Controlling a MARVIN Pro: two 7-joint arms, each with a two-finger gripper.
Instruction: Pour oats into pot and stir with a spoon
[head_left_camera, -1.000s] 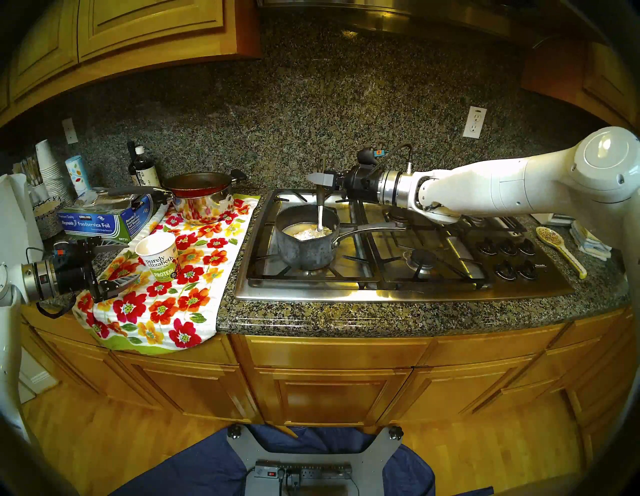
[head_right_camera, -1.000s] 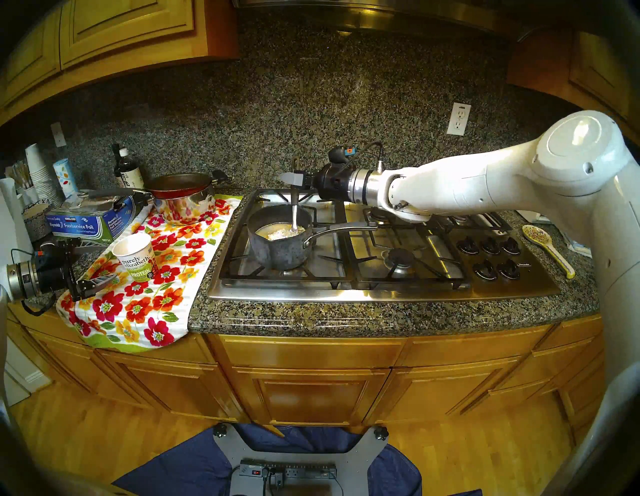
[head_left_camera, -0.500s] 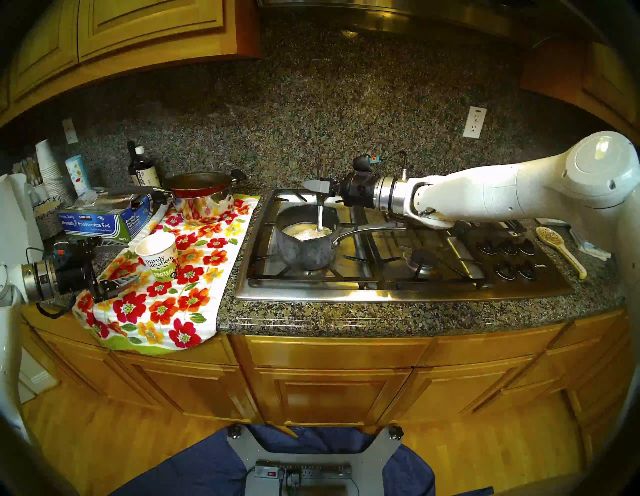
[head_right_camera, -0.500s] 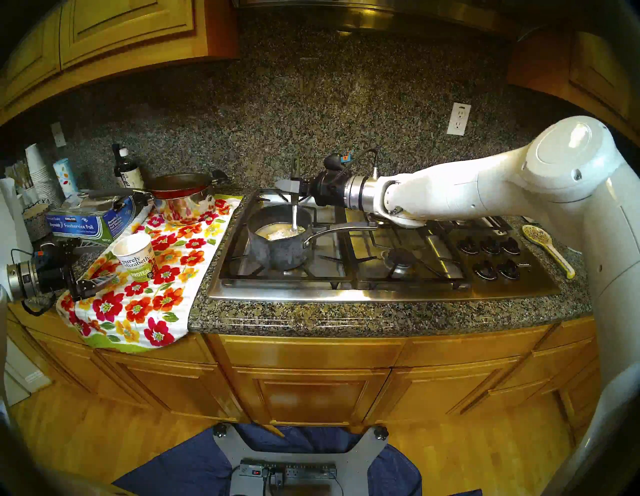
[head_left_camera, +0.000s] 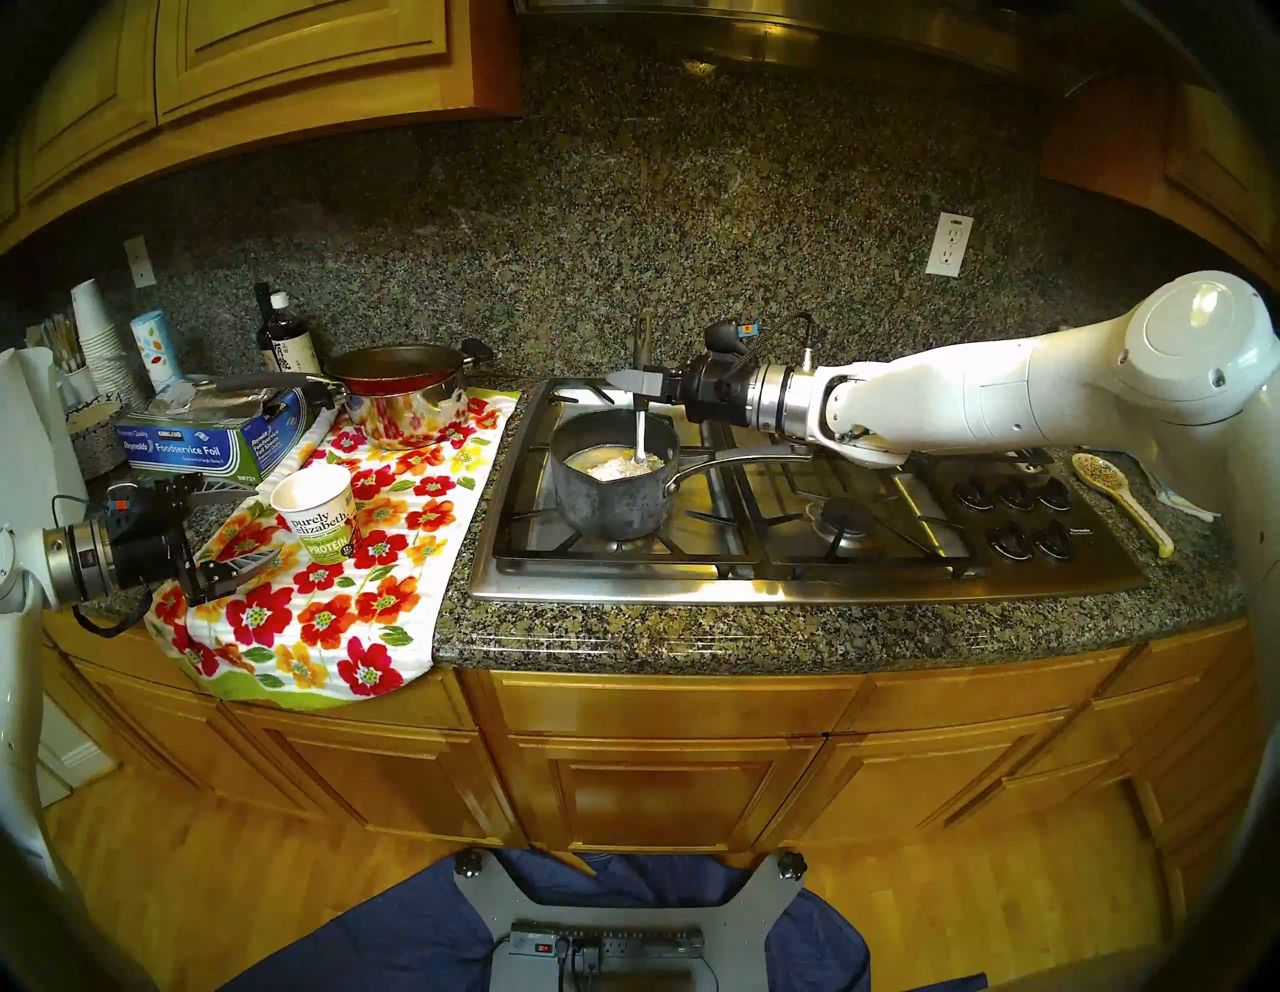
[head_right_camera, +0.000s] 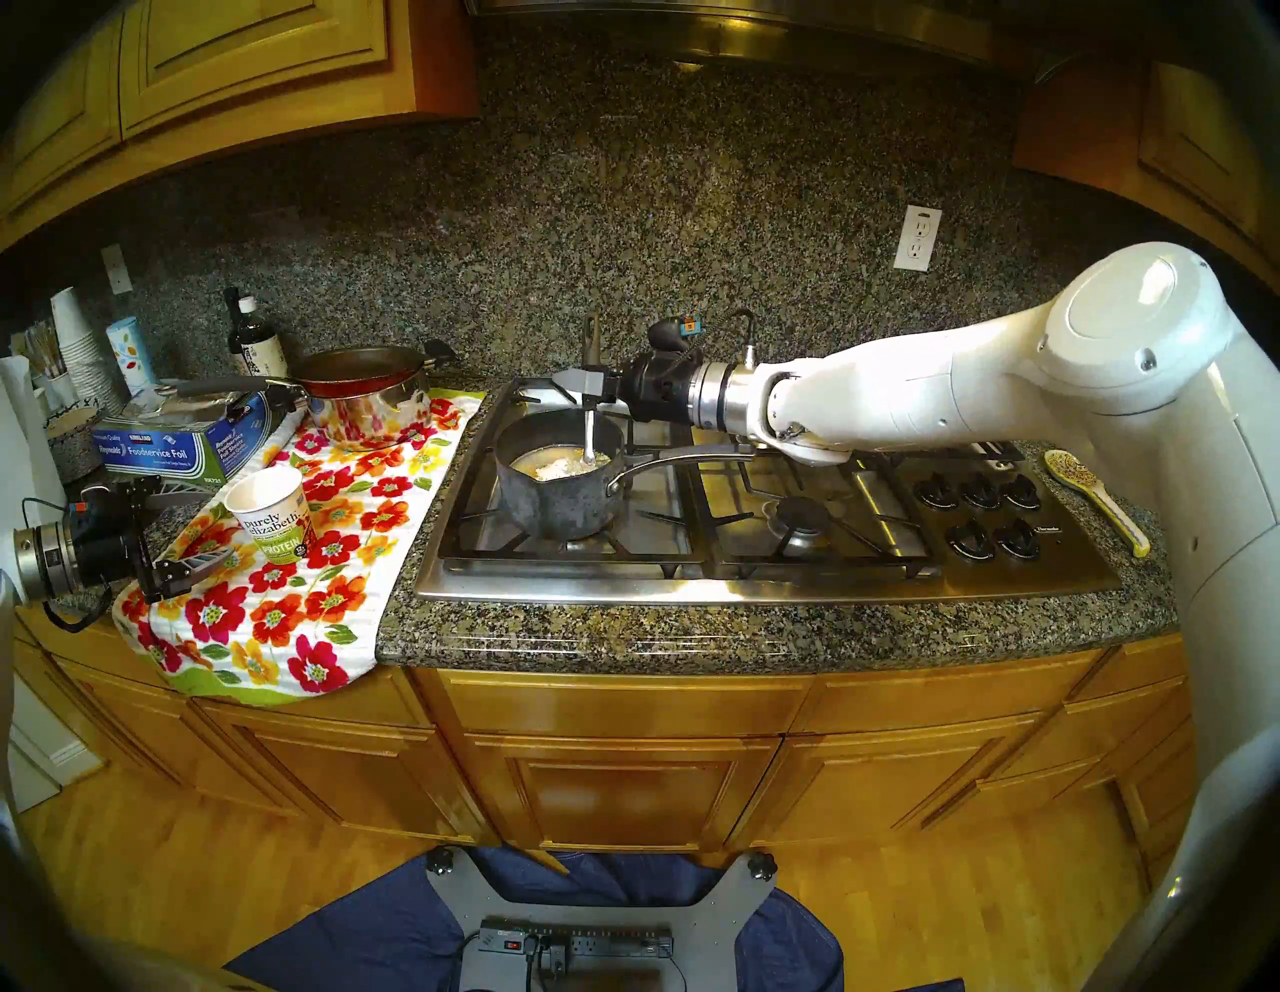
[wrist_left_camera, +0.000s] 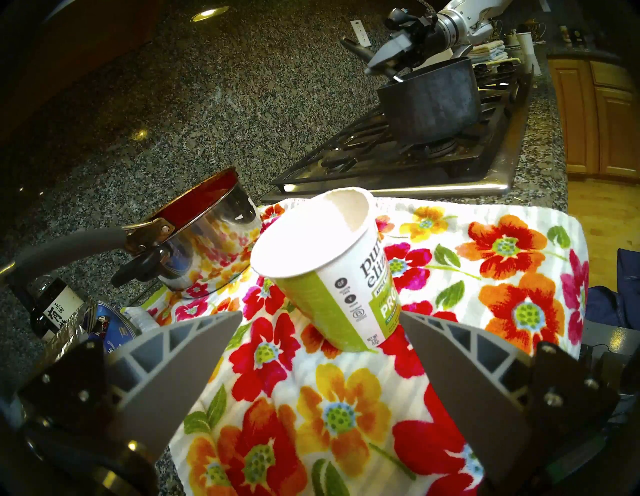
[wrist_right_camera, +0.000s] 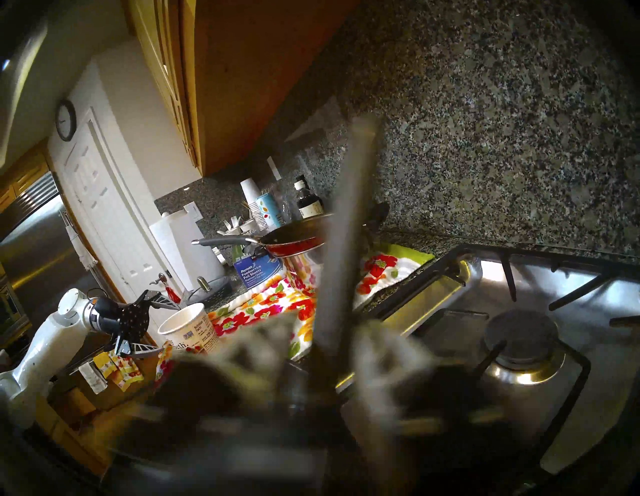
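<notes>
Oats (head_left_camera: 622, 468) sit in a pale heap in the bottom of the pot (head_left_camera: 613, 485), which stands on the front-left burner of the stove (head_left_camera: 796, 585). My right gripper (head_left_camera: 641, 381) reaches in level above the pot with its jaws around the dark handle of the spoon (head_left_camera: 641, 415), which stands nearly upright with its pale bowl down in the oats; the wrist view is too blurred to show how firmly the jaws bear on it, so I cannot tell if I truly have it. My left gripper (wrist_left_camera: 320, 320) hangs with jaws wide and empty just short of the printed cup (wrist_left_camera: 332, 270), which stands upright on the flowered towel (wrist_left_camera: 485, 277). I judge stirring is the step in hand. A loose hold could let the spoon tip against the rim. A hard sweep could shove the light pot along the grate or fling flakes over the lip
</notes>
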